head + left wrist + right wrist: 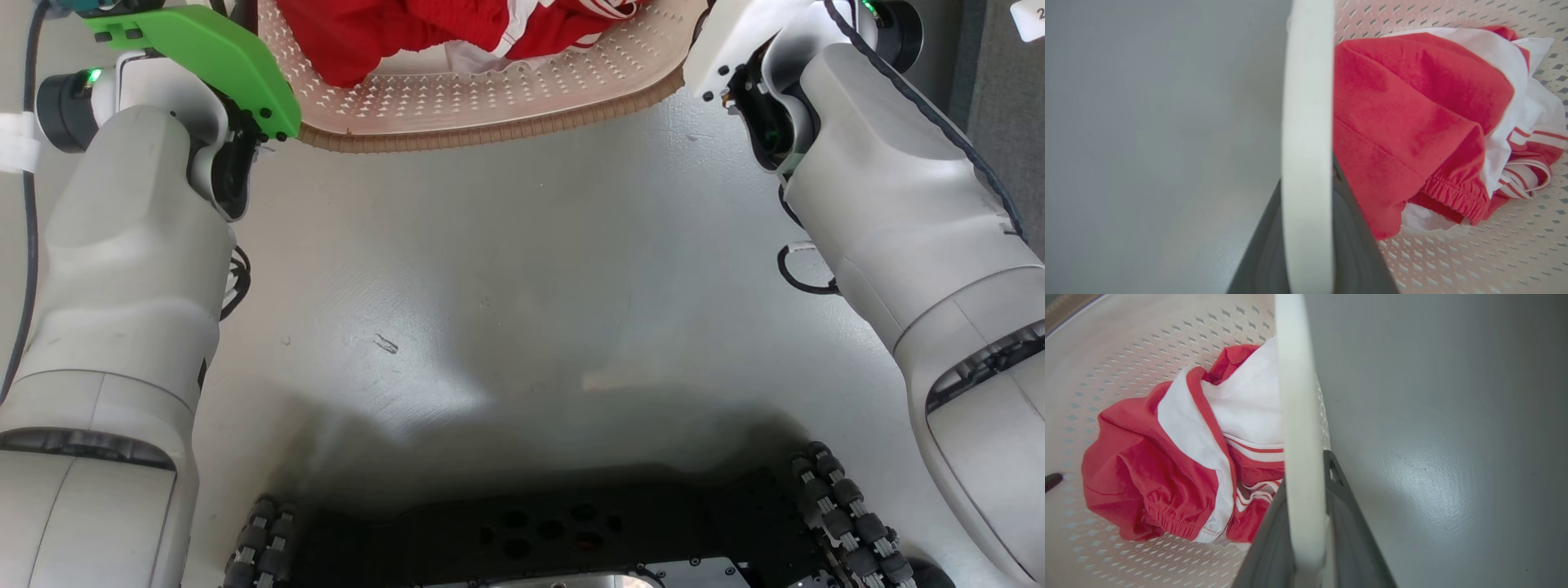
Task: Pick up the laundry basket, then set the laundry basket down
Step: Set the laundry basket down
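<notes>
The laundry basket (490,98) sits at the top of the head view, cream-white with perforated walls and a brown woven-look rim (506,131). Red and white clothes (408,33) lie inside it. My two arms reach to its left and right sides. In the left wrist view my left gripper (1306,228) is shut on a white handle (1306,122), one dark finger on each side, with the clothes (1412,122) just beyond. In the right wrist view my right gripper (1306,514) is shut on the other white handle (1294,416) in the same way. Whether the basket rests on the floor cannot be told.
Grey floor (522,310) spreads between the basket and my dark wheeled base (531,531). Roller wheels (849,506) flank the base. A darker grey surface (1004,122) runs along the right edge. A green cover (204,57) caps my left wrist.
</notes>
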Robot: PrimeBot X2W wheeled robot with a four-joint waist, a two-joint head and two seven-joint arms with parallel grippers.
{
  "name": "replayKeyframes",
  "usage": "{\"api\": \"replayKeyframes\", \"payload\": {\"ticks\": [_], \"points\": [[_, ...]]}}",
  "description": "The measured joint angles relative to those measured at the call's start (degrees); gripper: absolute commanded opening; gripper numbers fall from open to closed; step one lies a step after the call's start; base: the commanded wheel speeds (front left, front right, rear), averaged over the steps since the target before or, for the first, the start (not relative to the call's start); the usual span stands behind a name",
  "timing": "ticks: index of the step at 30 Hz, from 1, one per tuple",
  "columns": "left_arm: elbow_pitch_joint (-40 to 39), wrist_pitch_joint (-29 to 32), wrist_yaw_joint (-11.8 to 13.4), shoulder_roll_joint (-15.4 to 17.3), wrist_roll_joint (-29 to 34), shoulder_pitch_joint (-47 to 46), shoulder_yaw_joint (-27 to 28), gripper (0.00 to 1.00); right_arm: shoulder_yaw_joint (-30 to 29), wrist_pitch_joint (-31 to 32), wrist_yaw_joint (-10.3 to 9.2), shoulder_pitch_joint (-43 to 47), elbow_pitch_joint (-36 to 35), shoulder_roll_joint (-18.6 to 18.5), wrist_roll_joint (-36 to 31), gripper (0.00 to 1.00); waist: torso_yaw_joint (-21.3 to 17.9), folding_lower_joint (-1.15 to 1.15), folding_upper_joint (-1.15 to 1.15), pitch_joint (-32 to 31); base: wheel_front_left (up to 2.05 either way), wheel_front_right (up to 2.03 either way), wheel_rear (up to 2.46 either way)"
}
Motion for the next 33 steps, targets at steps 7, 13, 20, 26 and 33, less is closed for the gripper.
{"api": "replayKeyframes", "payload": {"ticks": [7,13,20,26,33], "points": [[1.8,-0.4,-0.4,-0.1,0.0,-0.2,-0.3,0.48,0.6,-0.2,0.58,0.0,0.9,0.1,-0.1,0.0,0.1,0.0,0.0,-0.4,0.0,0.0,0.0],[3.3,-0.4,-0.4,0.7,0.0,-0.2,-0.3,1.0,0.8,-0.4,2.11,-0.1,1.4,-1.4,-0.1,1.0,0.3,0.0,0.0,-0.9,0.0,0.0,0.0],[3.8,-0.5,-0.4,0.8,0.0,-0.2,-0.2,1.0,1.0,-0.4,3.7,-0.2,1.4,-1.8,0.1,1.0,0.4,0.0,0.0,-1.3,0.0,0.0,0.0],[4.4,-1.4,-0.5,0.7,-0.1,-0.1,-0.1,1.0,1.4,-0.4,4.72,0.0,1.2,-1.9,0.6,1.0,0.5,0.0,0.0,-2.1,0.0,0.0,0.0],[4.8,-1.5,-1.0,0.6,-0.6,-0.1,-0.2,1.0,2.2,-0.4,5.52,0.8,-0.3,-2.1,1.8,1.0,0.5,0.0,0.0,-3.6,0.0,0.0,0.0]]}}
